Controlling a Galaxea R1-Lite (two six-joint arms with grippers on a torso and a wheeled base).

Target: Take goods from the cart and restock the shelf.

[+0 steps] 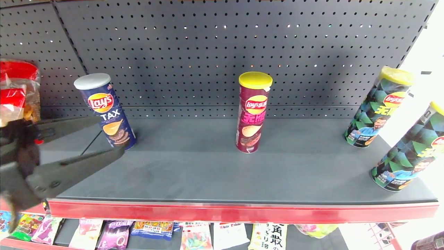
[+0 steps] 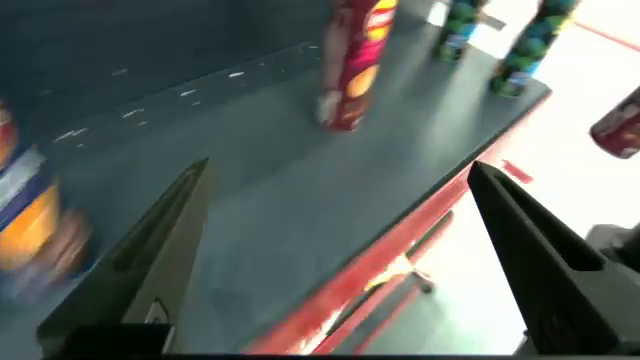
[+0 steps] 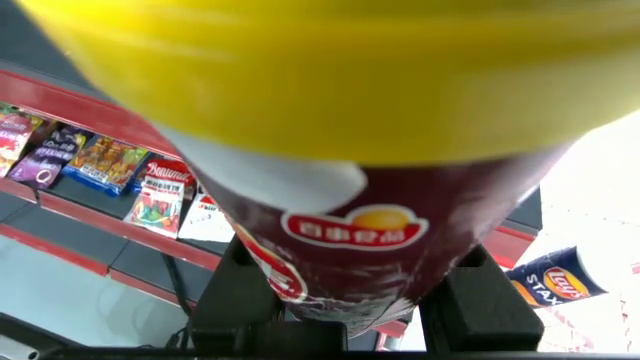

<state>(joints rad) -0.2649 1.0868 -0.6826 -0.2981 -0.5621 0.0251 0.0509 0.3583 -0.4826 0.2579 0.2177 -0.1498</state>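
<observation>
On the shelf [image 1: 194,170], wide bare gaps lie between the blue can [image 1: 104,111] and the maroon can [image 1: 252,113], and between that and the green cans [image 1: 380,107] at the right end. The front strip is bare. The left hand [image 1: 111,136], jaws apart, stands just beside the blue can.

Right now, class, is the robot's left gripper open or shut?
Open: the left gripper shows both fingers wide apart over the shelf, nothing between them.

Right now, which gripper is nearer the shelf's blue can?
Left: left gripper hangs open close by the blue can; right gripper grips a maroon can by the lower shelves.
</observation>
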